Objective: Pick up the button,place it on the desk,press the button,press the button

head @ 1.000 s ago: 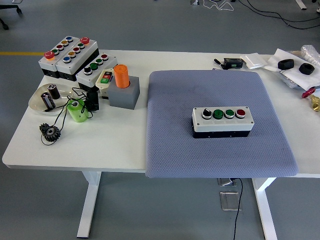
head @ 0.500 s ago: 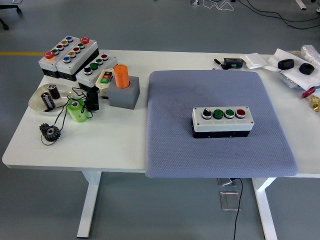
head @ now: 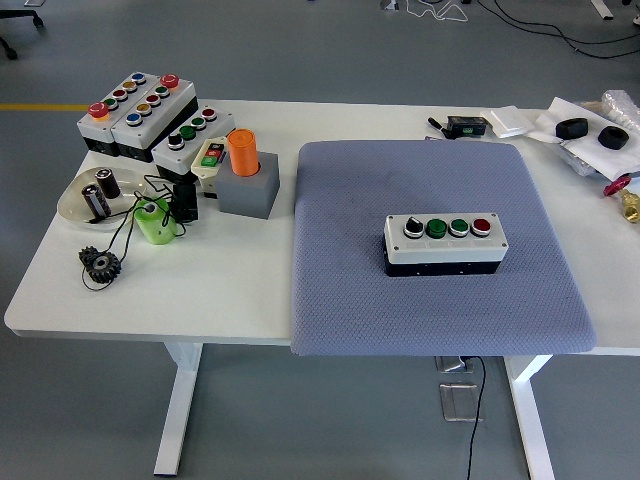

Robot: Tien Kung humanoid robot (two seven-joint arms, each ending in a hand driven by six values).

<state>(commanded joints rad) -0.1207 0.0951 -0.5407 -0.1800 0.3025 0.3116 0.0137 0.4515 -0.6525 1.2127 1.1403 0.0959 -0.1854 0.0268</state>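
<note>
On the desk [head: 240, 290], white and long, no hand of the robot is in view, so neither hand's state can be told, and places cannot be reckoned from a hand; they are given from the near edge, where the arms would enter.

- Grey-blue mat [head: 430, 300]: laid flat over the right half, hanging a little over the near edge; probably a soft, marked working area.
- Button box [head: 445, 245]: the task's thing, a white and black case with four buttons in a row, black, green, green, red. It sits upright at the mat's middle, faces up, which suits pressing from above.
- Spare button boxes [head: 135, 105]: grouped at the far left corner, well apart from the mat.
- Grey block with orange cylinder [head: 245, 180]: just left of the mat.
- Dish [head: 75, 205], green spool [head: 152, 222], black gears [head: 100, 265]: clustered at left, kept aside.
</note>
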